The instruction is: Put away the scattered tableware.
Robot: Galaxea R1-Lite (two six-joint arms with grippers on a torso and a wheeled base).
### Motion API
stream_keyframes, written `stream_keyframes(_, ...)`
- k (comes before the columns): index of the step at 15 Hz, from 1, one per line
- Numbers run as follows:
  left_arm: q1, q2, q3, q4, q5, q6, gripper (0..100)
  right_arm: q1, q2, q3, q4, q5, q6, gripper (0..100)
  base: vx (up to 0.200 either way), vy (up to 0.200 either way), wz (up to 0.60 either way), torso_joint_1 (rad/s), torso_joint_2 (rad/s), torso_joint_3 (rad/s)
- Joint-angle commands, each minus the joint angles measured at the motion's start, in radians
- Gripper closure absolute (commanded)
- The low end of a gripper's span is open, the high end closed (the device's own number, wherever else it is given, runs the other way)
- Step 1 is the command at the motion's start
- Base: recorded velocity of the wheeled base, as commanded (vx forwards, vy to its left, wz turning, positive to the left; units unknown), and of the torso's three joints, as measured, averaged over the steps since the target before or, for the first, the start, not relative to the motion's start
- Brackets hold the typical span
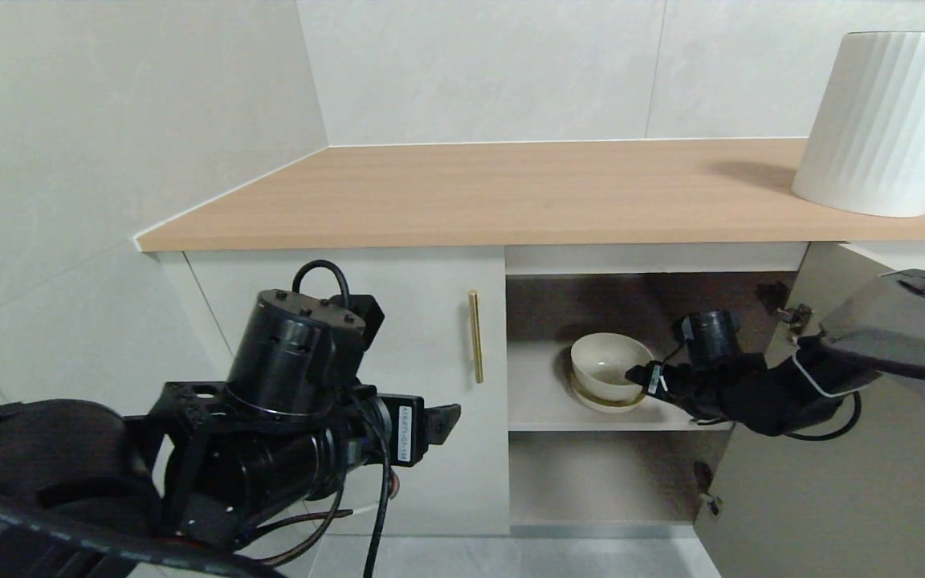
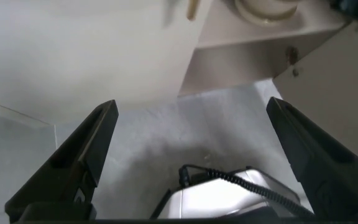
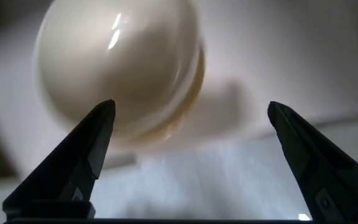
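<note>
Placement of the cream bowl (image 1: 609,363) is judged done: it is seen upright, mouth up, nested on a shallow dish (image 1: 601,399) on the upper shelf (image 1: 535,393) of the open cupboard, under the counter (image 1: 511,193). The right gripper (image 1: 641,376) is held inside the opening, just to the right of the bowl at about rim height; whether a fingertip touches the rim cannot be told from the head view. In the right wrist view its fingers (image 3: 98,134) are shown spread wide with nothing between them, and the bowl (image 3: 120,65) is seen ahead of the tips, offset toward one finger rather than centred in the gap. The bowl thus lies to the left of and beyond these fingers; being round, it offers no long axis to be matched. A straight pull-back toward the near right would be called for, so that the rim is not clipped and the open door (image 1: 816,498) is cleared. The left gripper (image 1: 437,424) is placed well apart, before the closed left door (image 1: 430,321) near its brass handle (image 1: 475,335), its fingers (image 2: 82,155) likewise spread on nothing. The right arm is by far the nearer.
</note>
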Motion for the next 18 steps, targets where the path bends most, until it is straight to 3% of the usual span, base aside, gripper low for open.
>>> stream_keyframes(1,0.066,-0.168,0.043,0.0,-0.022,0.047,0,0.041,-0.331,0.171,0.144,0.131,-0.025,0,0.0,0.0,0.0,0.0,0.0,0.0)
stream_keyframes(4,0.153,-0.266,0.107,0.004,-0.078,0.052,0,0.078,-0.542,0.293,0.307,0.246,-0.034,0,0.0,0.0,0.0,0.0,0.0,0.0)
stream_keyframes(6,0.178,-0.337,0.156,0.007,-0.079,0.05,0,0.079,-0.693,0.401,0.339,0.254,-0.119,0,0.0,0.0,0.0,0.0,0.0,0.0)
stream_keyframes(9,0.242,-0.398,0.193,0.036,-0.082,0.052,0,0.118,-0.798,0.45,0.399,0.249,-0.139,0,0.0,0.0,0.0,0.0,0.0,0.0)
stream_keyframes(15,0.245,-0.33,0.192,0.034,-0.082,0.053,0,0.147,-0.821,0.465,0.422,0.243,-0.14,0,0.0,0.0,0.0,0.0,0.0,0.0)
stream_keyframes(18,0.245,-0.323,0.19,0.033,-0.082,0.053,0,0.147,-0.814,0.467,0.422,0.245,-0.14,0,-0.2,0.0,0.0,0.006,0.0,0.002)
